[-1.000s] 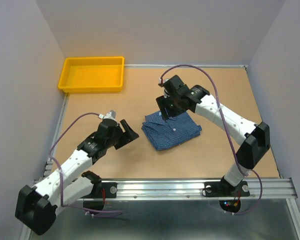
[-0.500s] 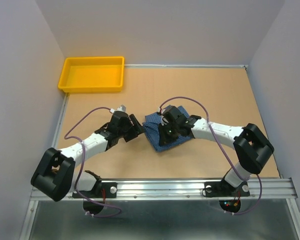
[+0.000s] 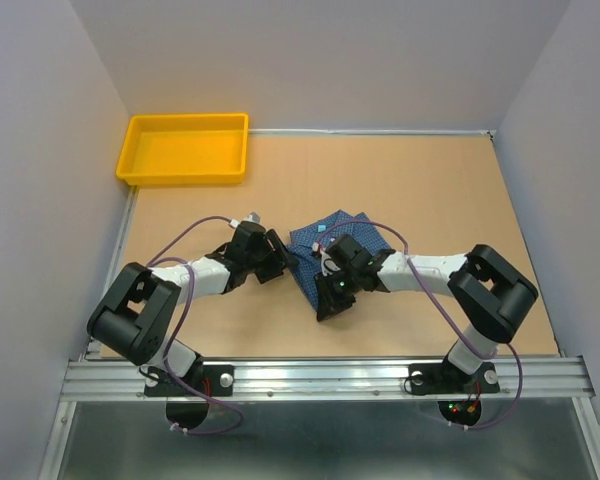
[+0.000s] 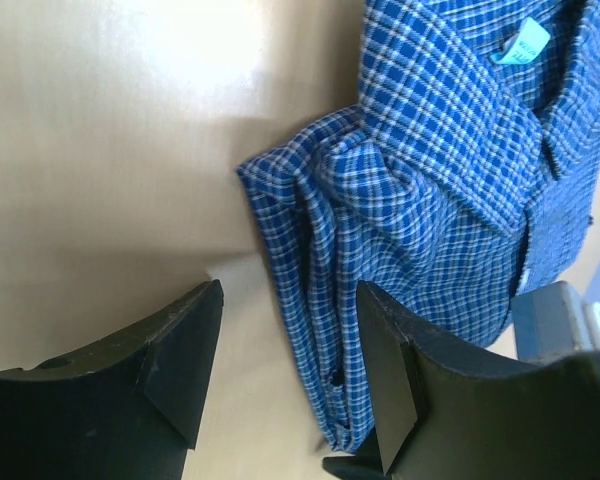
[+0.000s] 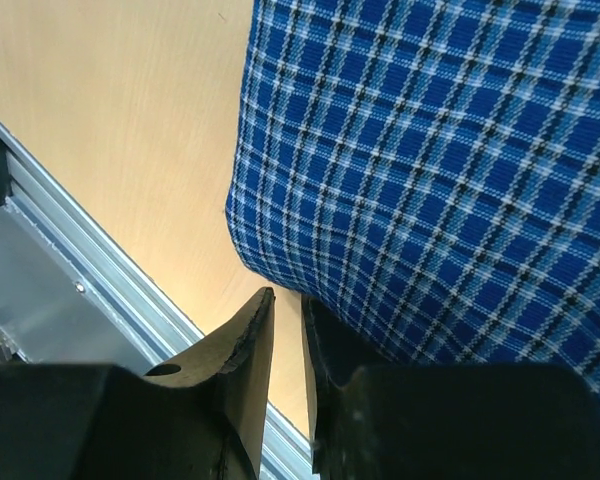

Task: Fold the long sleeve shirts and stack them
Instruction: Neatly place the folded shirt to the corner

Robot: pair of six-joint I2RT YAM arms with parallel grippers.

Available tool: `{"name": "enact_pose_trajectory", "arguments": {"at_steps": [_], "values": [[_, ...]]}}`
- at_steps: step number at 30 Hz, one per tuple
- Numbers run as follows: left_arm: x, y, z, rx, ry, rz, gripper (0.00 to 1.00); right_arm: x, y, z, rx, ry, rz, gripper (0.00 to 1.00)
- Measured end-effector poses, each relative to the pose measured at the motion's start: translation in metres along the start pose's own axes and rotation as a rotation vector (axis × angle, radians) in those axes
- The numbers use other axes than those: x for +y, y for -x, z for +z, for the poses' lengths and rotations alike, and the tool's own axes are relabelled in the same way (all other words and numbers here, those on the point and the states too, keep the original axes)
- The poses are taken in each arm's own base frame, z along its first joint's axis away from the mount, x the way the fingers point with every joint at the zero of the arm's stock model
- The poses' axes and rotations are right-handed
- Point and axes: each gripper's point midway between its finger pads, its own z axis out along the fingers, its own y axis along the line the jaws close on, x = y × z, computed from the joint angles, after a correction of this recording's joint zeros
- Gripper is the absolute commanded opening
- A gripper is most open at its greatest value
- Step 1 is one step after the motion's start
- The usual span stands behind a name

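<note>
One long sleeve shirt [image 3: 355, 232], blue small-check, lies folded in the middle of the table with its collar and a teal tag upward [image 4: 440, 180]. My left gripper [image 3: 280, 256] is low at the shirt's left edge. It is open [image 4: 290, 390], with the folded edge lying between the fingers close to the right one. My right gripper [image 3: 326, 304] is at the shirt's near corner. Its jaws [image 5: 288, 310] are almost together, only a thin slit of table showing between them and no cloth in it. The shirt [image 5: 430, 150] lies over the outer side of the right finger.
A yellow tray [image 3: 185, 178] stands at the table's far left corner. An aluminium rail [image 3: 330, 375] runs along the near edge, close to the right gripper [image 5: 60, 270]. Grey walls close the table on three sides.
Both arms swung in and dropped low to the shirt. The right gripper went from the shirt's far side to its near corner and closed. The left gripper reached the left edge, still open.
</note>
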Motion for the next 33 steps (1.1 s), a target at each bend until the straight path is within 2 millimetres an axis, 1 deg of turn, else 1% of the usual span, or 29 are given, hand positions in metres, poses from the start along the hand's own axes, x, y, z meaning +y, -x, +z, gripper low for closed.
{"name": "enact_pose_trajectory", "arguments": {"at_steps": [4,6,8,9,10,11,13,15,18,21,23,26,29,33], "values": [[-0.008,0.001,0.004,0.005,-0.038,-0.002,0.66,0.001,0.0,-0.001,-0.005,0.009,-0.004,0.25],[-0.012,0.002,0.002,0.003,-0.052,-0.003,0.7,0.002,-0.001,-0.004,-0.01,0.011,-0.006,0.28],[-0.017,0.005,-0.001,-0.012,-0.067,0.0,0.72,0.005,-0.001,-0.011,-0.025,0.006,-0.011,0.32],[-0.02,0.008,-0.004,-0.025,-0.078,0.005,0.73,0.01,0.002,-0.02,-0.046,0.01,-0.017,0.34],[-0.024,0.012,-0.007,-0.042,-0.09,0.013,0.74,0.015,0.007,-0.028,-0.077,0.018,-0.026,0.4],[-0.028,0.016,-0.01,-0.058,-0.104,0.022,0.74,0.021,0.013,-0.036,-0.112,0.03,-0.04,0.42],[-0.035,0.022,-0.014,-0.081,-0.124,0.051,0.74,0.035,0.028,-0.057,-0.199,0.049,-0.061,0.43],[-0.04,0.027,-0.014,-0.089,-0.134,0.076,0.74,0.044,0.043,-0.071,-0.267,0.051,-0.074,0.44],[-0.049,0.038,-0.009,-0.1,-0.137,0.125,0.73,0.045,0.063,-0.078,-0.338,0.018,-0.068,0.44],[-0.052,0.046,-0.004,-0.113,-0.126,0.159,0.72,0.04,0.072,-0.073,-0.354,-0.011,-0.055,0.43],[-0.049,0.05,0.0,-0.123,-0.106,0.177,0.71,0.034,0.074,-0.062,-0.347,-0.029,-0.042,0.43],[-0.038,0.051,0.006,-0.118,-0.068,0.203,0.7,0.027,0.075,-0.047,-0.33,-0.04,-0.025,0.43],[-0.028,0.048,0.014,-0.096,-0.031,0.224,0.68,0.021,0.074,-0.034,-0.322,-0.042,-0.013,0.43],[-0.022,0.046,0.023,-0.071,-0.011,0.248,0.62,0.009,0.062,-0.019,-0.298,-0.049,0.005,0.42]]}}
